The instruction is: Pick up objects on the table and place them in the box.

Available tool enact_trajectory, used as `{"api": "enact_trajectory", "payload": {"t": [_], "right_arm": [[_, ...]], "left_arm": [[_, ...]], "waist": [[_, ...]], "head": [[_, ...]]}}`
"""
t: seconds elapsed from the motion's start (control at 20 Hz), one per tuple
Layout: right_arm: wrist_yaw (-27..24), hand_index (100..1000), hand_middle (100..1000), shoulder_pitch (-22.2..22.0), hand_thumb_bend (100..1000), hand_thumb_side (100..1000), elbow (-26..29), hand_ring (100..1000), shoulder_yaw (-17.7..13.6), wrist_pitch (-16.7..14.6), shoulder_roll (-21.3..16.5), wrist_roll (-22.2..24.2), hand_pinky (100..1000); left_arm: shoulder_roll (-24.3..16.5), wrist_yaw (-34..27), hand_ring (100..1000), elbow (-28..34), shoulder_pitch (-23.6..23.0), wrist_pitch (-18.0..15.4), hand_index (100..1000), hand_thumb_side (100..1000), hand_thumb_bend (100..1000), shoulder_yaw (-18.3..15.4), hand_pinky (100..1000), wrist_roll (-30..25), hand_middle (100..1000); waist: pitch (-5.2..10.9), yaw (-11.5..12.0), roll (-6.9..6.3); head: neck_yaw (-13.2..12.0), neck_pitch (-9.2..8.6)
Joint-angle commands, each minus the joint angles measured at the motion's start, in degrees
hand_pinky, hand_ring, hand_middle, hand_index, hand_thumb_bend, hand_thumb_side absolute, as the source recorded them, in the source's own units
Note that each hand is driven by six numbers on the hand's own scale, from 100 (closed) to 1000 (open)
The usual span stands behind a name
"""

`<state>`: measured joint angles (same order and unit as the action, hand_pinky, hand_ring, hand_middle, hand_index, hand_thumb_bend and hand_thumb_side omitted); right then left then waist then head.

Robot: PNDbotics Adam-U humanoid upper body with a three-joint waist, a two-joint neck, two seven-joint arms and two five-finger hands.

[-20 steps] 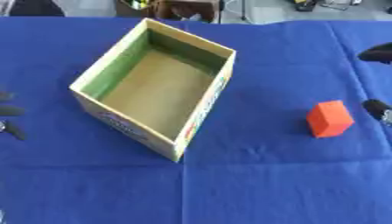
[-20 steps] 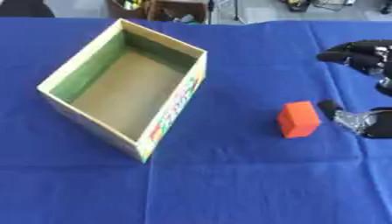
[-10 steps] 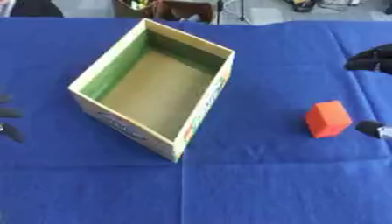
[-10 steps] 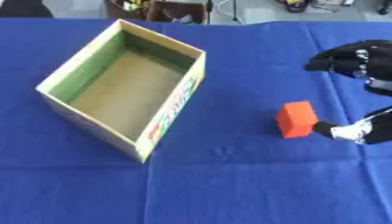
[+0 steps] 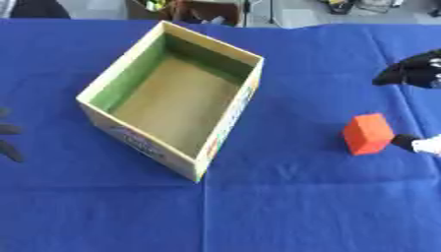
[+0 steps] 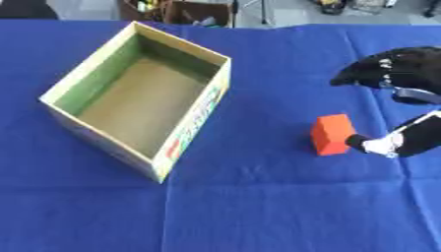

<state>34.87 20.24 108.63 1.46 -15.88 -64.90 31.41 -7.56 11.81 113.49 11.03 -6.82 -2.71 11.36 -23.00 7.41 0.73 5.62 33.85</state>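
Words on the box (image 6: 182, 139): colored print on the outside wall, too blurry to read.
Orange block (image 6: 331, 134): no words or numbers on it.

Showing at right: right hand (image 6: 405, 74), mostly black, rounded dark fingers (image 6: 358, 75), small pale specks on the knuckles, a silver band below them, a white-grey segment on the thumb. Showing at left: left hand (image 5: 9, 142), only blurred dark tips.
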Motion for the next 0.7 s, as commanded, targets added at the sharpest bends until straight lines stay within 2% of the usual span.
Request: {"api": "enact_trajectory", "payload": {"t": [0.05,0.7], "right_arm": [[-0.06,1000,873,1.5,340,714,-1.81,905,0.65,0.15,-2.03,1.03,866],[0.68,1000,863,4.6,405,734,-7.98,908,4.3,-0.97,0.15,5.43,873]], "left_arm": [[-0.83,-0.21,565,1.1,0.14,-0.08,759,850,100,0.17,315,-0.35,617],[-0.57,-0.29,566,1.1,0.22,-0.03,759,848,100,0.3,314,-0.69,618]], "waist": [[1.33,0.01,0.12],[0.87,0.59,0.09]], "head": [[0.46,-0.53],[1.16,-0.7]]}}
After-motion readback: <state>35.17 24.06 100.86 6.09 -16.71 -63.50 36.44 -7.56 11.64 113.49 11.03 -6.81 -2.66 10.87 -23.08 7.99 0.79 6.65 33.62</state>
